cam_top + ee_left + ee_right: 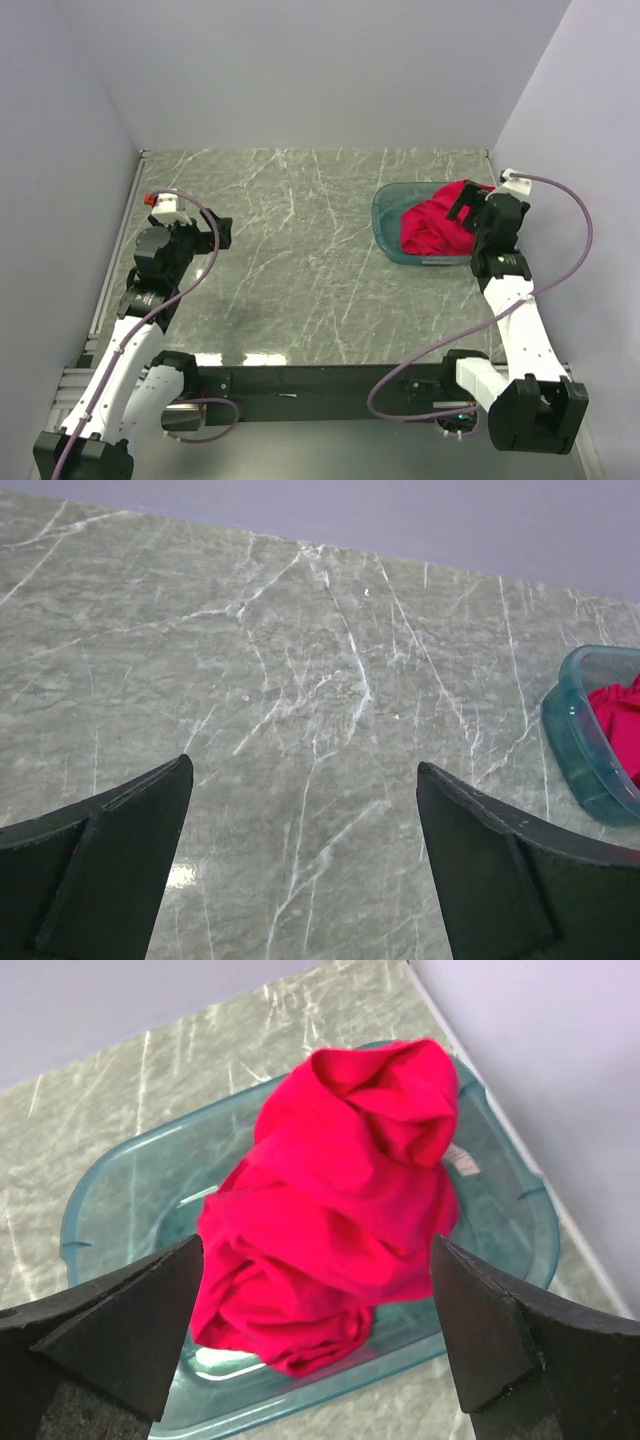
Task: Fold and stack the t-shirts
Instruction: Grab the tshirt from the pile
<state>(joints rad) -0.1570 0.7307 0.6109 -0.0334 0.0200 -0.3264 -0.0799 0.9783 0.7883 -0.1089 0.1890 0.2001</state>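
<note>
This is a robotics lab test cell. A grey-green marble-patterned tabletop (300,250) is boxed in on its left, far and right sides by plain pale lavender panel walls (300,70). Along its near edge, a black mounting rail (320,380) carries a white-and-black left robot arm (130,340) and a matching right robot arm (520,320). Mauve cables (585,230) loop loose beside them. At its far right corner sits a translucent teal plastic tub (385,215) holding a crumpled red t-shirt (430,220).
</note>
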